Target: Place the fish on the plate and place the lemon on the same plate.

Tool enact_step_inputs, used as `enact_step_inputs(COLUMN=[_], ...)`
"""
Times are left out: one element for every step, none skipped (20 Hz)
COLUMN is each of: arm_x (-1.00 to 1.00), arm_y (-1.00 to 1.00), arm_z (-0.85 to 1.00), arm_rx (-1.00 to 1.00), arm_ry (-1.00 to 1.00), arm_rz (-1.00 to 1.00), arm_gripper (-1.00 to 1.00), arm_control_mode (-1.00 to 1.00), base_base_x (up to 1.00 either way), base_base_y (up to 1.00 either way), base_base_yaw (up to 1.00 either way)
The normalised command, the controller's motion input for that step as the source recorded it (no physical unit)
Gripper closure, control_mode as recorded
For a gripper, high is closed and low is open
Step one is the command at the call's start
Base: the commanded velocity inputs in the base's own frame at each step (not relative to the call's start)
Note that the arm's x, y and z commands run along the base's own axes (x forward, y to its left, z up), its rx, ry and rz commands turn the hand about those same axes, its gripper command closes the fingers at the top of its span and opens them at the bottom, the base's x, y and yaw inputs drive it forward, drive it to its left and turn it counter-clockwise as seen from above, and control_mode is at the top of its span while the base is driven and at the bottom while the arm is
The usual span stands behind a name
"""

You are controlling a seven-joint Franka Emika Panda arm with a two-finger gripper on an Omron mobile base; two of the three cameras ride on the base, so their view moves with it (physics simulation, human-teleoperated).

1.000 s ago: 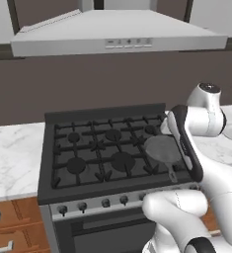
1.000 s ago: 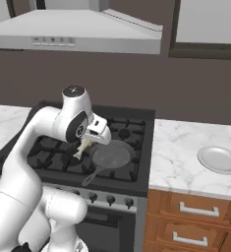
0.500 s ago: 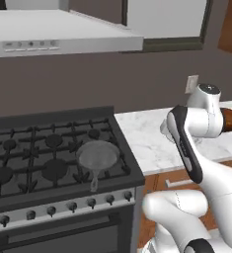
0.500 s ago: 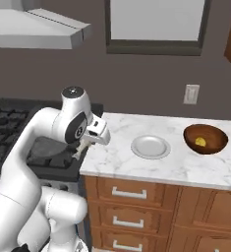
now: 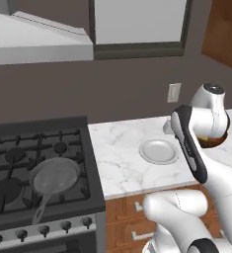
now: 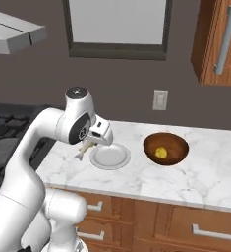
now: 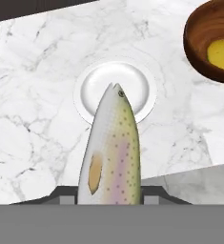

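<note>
**Fish carried over to the plate**

Now the base has rolled right, so the stove has slid left and the plate sits close in front. Nearest, the hand [image 6: 90, 143] is clenched on the fish [image 7: 112, 150], which hangs above the white worktop [image 7: 42, 119]. Its head points over the plate [image 7: 132, 78]. Farther off, the lemon [image 7: 220, 53] lies inside the brown bowl [image 7: 199, 45].
</note>
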Motion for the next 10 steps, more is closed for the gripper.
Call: enact_step_inputs(arm_x=[0.00, 0.00, 0.00, 0.00, 0.00, 0.00, 0.00, 0.00, 0.00, 0.00], arm_y=[0.00, 0.00, 0.00, 0.00, 0.00, 0.00, 0.00, 0.00, 0.00, 0.00], arm_z=[0.00, 0.00, 0.00, 0.00, 0.00, 0.00, 0.00, 0.00, 0.00, 0.00], arm_rx=[0.00, 0.00, 0.00, 0.00, 0.00, 0.00, 0.00, 0.00, 0.00, 0.00], arm_ry=[0.00, 0.00, 0.00, 0.00, 0.00, 0.00, 0.00, 0.00, 0.00, 0.00], arm_rz=[0.00, 0.00, 0.00, 0.00, 0.00, 0.00, 0.00, 0.00, 0.00, 0.00], arm_gripper=[1.00, 1.00, 1.00, 1.00, 1.00, 1.00, 1.00, 1.00, 1.00, 1.00], arm_control_mode=[1.00, 1.00, 1.00, 1.00, 1.00, 1.00, 1.00, 1.00, 1.00, 1.00], base_base_x=[0.44, 0.36, 0.36, 0.38, 0.41, 0.34, 0.15, 0.00, 0.00, 0.00], base_base_y=[-0.29, -0.14, -0.07, -0.06, -0.16, -0.47, -0.82, -0.94, -1.00, -1.00], base_base_yaw=[0.18, 0.13, 0.13, 0.13, 0.16, 0.19, 0.13, 0.08, 0.00, 0.00])
